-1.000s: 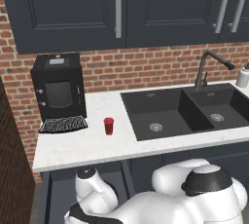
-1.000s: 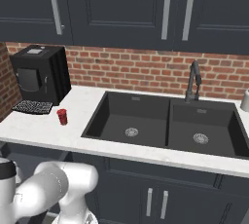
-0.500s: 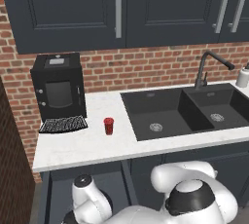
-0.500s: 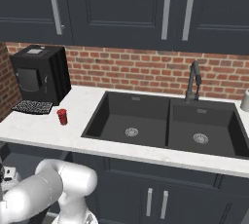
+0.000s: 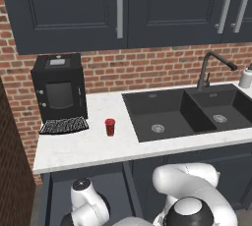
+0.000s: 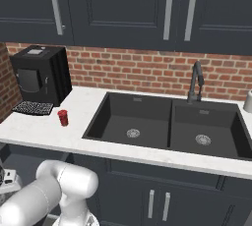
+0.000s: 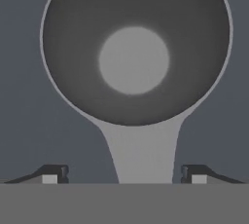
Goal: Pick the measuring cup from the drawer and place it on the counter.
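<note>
The claw (image 7: 124, 175) is standing wide open, holding nothing, its tips straddling the measuring cup (image 7: 134, 52) handle, bowl lying ahead.

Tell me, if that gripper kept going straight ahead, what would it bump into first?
Probably the measuring cup: its handle runs between the gripper's open fingertips, bowl dead ahead. How near is unclear.

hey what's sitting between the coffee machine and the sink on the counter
A small red cup stands on the white counter between the black coffee machine and the sink, seen in both base views.
</note>
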